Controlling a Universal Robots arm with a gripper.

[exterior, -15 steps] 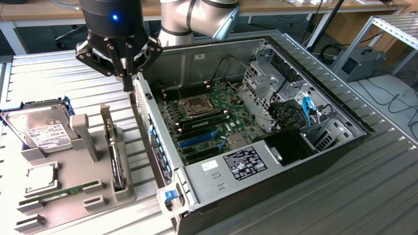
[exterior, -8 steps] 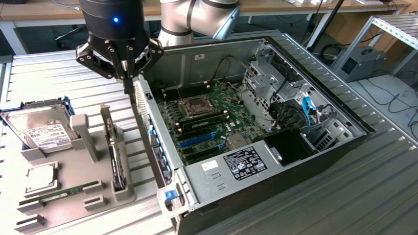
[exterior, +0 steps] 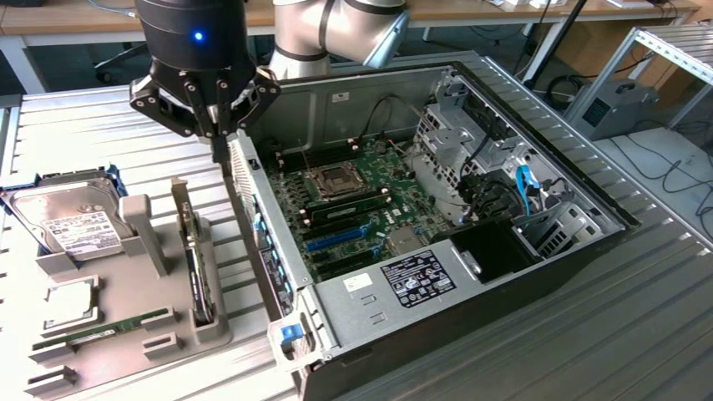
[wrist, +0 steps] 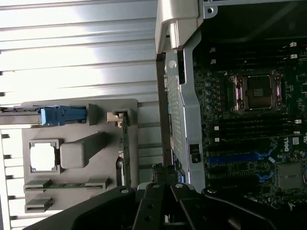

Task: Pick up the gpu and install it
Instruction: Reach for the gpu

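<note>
Wrist view: my pincer [wrist: 162, 186], pressed together on nothing, hangs over the case wall [wrist: 180, 110]; gpu [wrist: 123, 143] stands on edge in the tray [wrist: 103, 165] beside it. Exterior view: tray sits on the counter [exterior: 502, 359], gpu well apart from pincer.

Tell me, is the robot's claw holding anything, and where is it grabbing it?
Nothing. The gripper is shut on empty air above the case edge, and the gpu stands in the gray holder.

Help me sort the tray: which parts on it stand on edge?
The black graphics card, upright on the tray side nearest the computer case; the hard drive and memory stick also stand on edge, and the processor lies flat.
</note>
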